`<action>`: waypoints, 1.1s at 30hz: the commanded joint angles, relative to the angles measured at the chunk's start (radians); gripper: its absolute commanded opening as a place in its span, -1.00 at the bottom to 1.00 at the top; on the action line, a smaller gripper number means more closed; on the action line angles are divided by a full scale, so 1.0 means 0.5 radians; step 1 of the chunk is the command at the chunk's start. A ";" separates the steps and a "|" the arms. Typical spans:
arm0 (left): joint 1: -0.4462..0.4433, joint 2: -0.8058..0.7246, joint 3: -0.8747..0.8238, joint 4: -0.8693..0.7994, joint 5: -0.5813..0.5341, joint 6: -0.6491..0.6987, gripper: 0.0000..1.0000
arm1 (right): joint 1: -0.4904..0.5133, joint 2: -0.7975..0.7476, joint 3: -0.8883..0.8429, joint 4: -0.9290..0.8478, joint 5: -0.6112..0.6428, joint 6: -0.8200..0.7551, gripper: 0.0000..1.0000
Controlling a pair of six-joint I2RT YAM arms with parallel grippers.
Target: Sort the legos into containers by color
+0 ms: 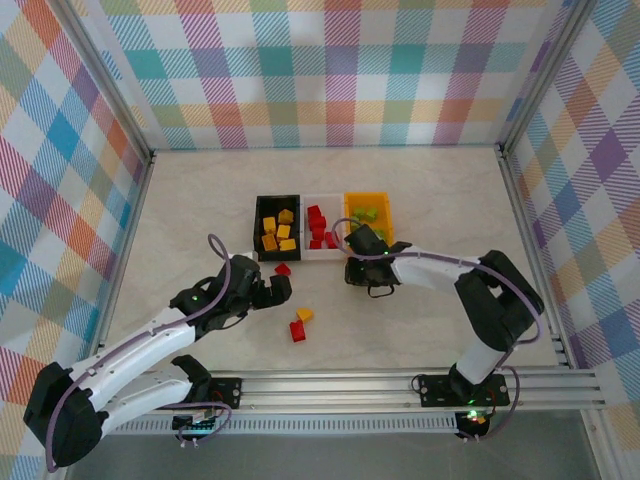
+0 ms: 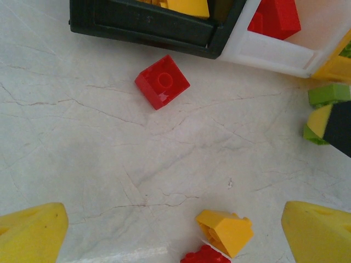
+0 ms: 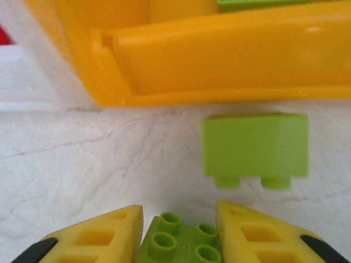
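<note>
While it sits low over the table (image 1: 200, 220) just in front of the orange bin (image 3: 219, 60), the right gripper (image 3: 179, 213) is closed on a green lego (image 3: 178, 244). Its yellow fingers (image 3: 98, 238) press the brick from both sides, studs up. Whether the brick has left the table I cannot tell. A second green lego (image 3: 255, 148) lies just beyond it, close to the orange bin's front wall but apart from it. The white bin (image 3: 33, 76) stands to the left, against the orange one.

The left gripper (image 2: 173, 211) is spread wide and holds nothing. Low between its tips lie a yellow lego (image 2: 225, 231) and, touching it, the other red lego (image 2: 205, 256). Farther out, a red lego (image 2: 162, 82) rests stud up near the front of the black bin (image 2: 148, 24), not touching it.

From above, the three bins stand side by side in a row: black on the left, white in the middle, orange on the right. Yellow legos (image 1: 277, 230) are in the black bin, red legos (image 1: 318, 228) in the white one and green legos (image 1: 366, 214) in the orange one. The two grippers are near each other in front of the row, the left toward the black bin and the right at the orange bin's near corner.
</note>
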 commanded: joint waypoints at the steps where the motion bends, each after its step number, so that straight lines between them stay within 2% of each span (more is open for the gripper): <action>1: 0.030 -0.041 -0.036 0.029 -0.013 -0.015 1.00 | -0.003 -0.231 -0.055 -0.052 -0.052 -0.035 -0.36; 6: 0.045 -0.037 -0.047 0.038 -0.005 -0.025 1.00 | -0.039 -0.530 0.048 -0.194 -0.020 -0.179 -0.37; 9: 0.053 -0.043 -0.051 0.043 -0.004 -0.038 1.00 | -0.144 -0.512 0.207 -0.259 -0.027 -0.271 -0.38; 15: 0.064 -0.050 -0.048 0.011 -0.008 -0.038 1.00 | -0.320 -0.110 0.613 -0.335 -0.004 -0.415 -0.37; 23: 0.073 -0.038 -0.039 -0.022 0.044 -0.030 1.00 | -0.426 0.353 1.029 -0.456 0.104 -0.488 -0.32; 27: 0.079 -0.030 -0.013 -0.057 0.050 -0.016 1.00 | -0.429 0.459 1.143 -0.518 0.122 -0.484 -0.10; 33: 0.082 -0.018 0.041 -0.095 0.072 0.014 1.00 | -0.429 0.401 1.147 -0.507 0.098 -0.473 0.29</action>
